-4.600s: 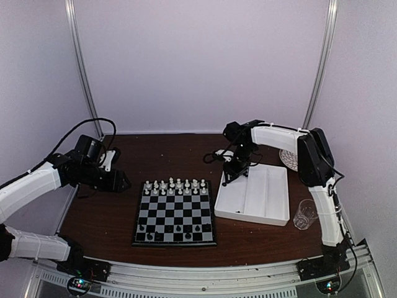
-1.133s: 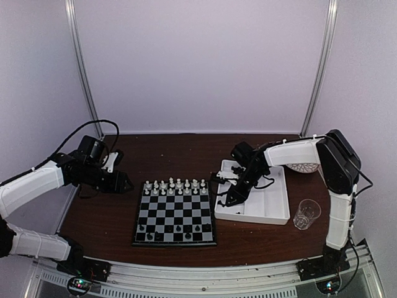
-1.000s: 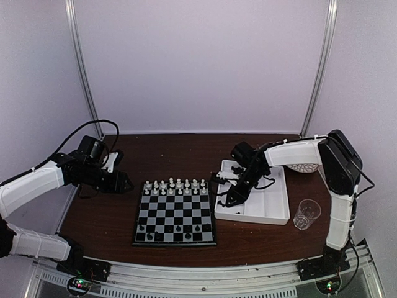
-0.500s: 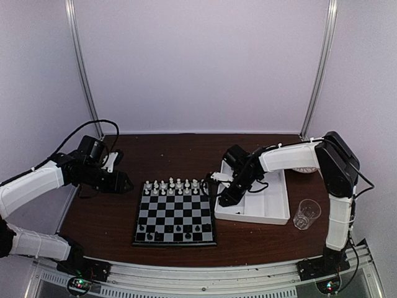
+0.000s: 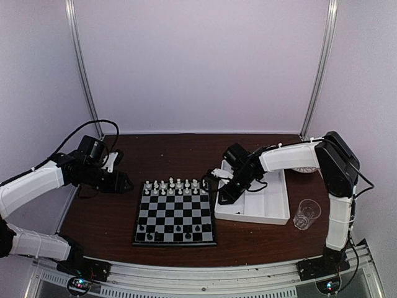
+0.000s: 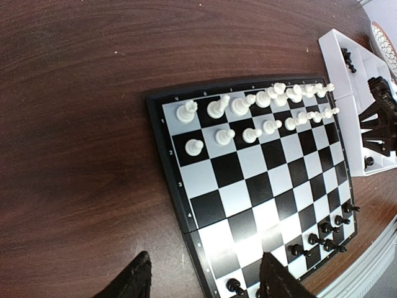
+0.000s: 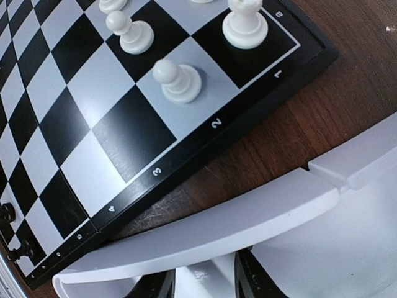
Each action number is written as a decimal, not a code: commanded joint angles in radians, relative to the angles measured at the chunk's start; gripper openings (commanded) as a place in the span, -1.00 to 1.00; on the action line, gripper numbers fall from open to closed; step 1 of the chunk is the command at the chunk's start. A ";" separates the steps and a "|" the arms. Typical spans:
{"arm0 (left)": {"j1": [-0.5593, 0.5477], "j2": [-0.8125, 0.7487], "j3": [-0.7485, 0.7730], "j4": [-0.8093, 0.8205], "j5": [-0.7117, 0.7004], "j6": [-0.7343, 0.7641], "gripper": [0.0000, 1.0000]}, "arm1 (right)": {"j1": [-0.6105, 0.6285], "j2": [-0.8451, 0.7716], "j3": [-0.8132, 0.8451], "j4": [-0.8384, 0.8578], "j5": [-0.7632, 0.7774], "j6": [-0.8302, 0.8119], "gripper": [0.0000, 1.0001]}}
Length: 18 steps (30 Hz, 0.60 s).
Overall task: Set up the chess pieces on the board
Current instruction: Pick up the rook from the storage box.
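Observation:
The board [image 5: 175, 211] lies flat in the middle of the table. White chess pieces [image 5: 175, 185] fill its two far rows. Several black pieces [image 5: 180, 230] stand along its near rows. My left gripper [image 5: 126, 182] hovers open and empty off the board's far left corner. In the left wrist view its fingertips [image 6: 139, 279] straddle the board's [image 6: 248, 180] left edge. My right gripper [image 5: 222, 197] is down in the left end of the white tray [image 5: 268, 202]. In the right wrist view its fingers [image 7: 253, 280] stand apart behind the tray wall [image 7: 248, 226], with nothing seen between them.
A clear glass [image 5: 305, 213] stands right of the tray. A patterned plate [image 5: 303, 166] sits behind the right arm. The left wrist view shows loose black pieces [image 6: 349, 59] in the tray [image 6: 356, 81]. White pawns [image 7: 177, 81] stand by the board corner nearest the tray.
My right gripper came from the tray's far end toward its near end. The left arm has not moved.

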 commanded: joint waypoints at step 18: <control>0.008 0.027 -0.002 0.047 0.015 -0.006 0.19 | -0.051 0.022 -0.023 0.024 0.157 0.023 -0.69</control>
